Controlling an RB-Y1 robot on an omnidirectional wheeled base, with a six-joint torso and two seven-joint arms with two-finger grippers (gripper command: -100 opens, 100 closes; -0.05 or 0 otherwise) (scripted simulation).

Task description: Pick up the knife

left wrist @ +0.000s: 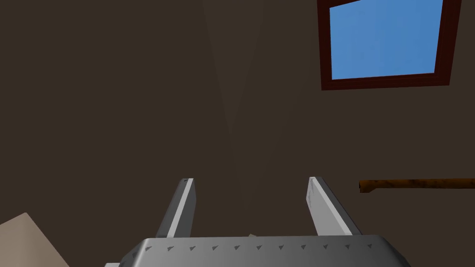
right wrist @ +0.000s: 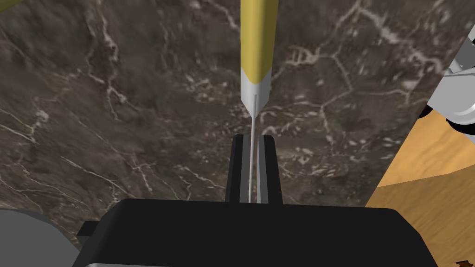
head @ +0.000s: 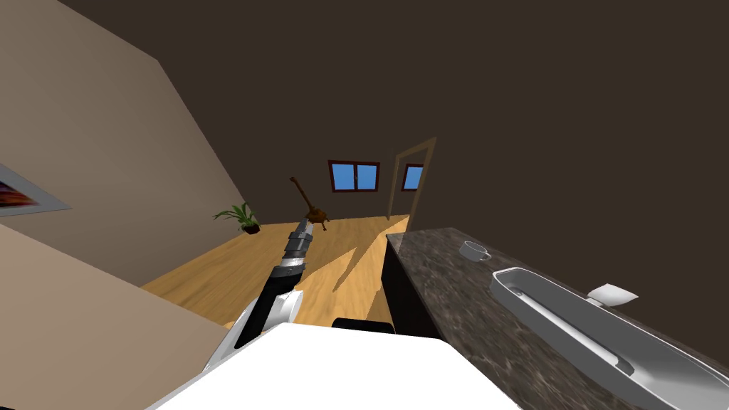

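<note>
Dim, flat walls (head: 534, 85) loom over a brightly lit wooden floor (head: 213, 274) streaked with slanting shadows; the wide lens splays the edges.

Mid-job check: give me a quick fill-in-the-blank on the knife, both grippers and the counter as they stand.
1. The right gripper grips the knife by its ____.
2. The knife's handle is coloured ____.
3. The fingers of the left gripper stand ____.
4. On the counter, near the sink, sits a small ____.
Missing words: blade; yellow; open; cup.
</note>
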